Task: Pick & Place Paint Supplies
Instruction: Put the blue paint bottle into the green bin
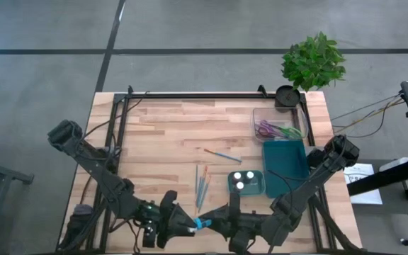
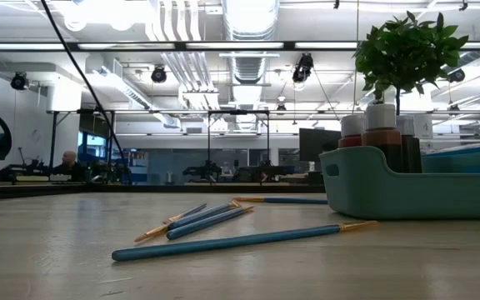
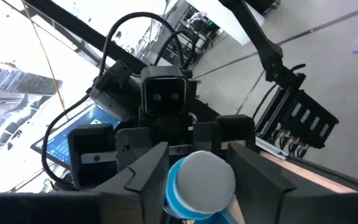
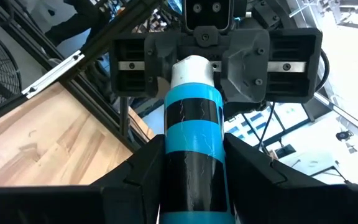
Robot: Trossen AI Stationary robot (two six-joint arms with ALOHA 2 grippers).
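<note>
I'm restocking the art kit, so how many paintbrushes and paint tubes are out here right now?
Paintbrushes loose on the table: 5 (the cluster overlaps, so roughly)
Paint tubes in the small teal bin: 3
Blue paint tube held between left gripper and right gripper: 1
Total: 9
</note>
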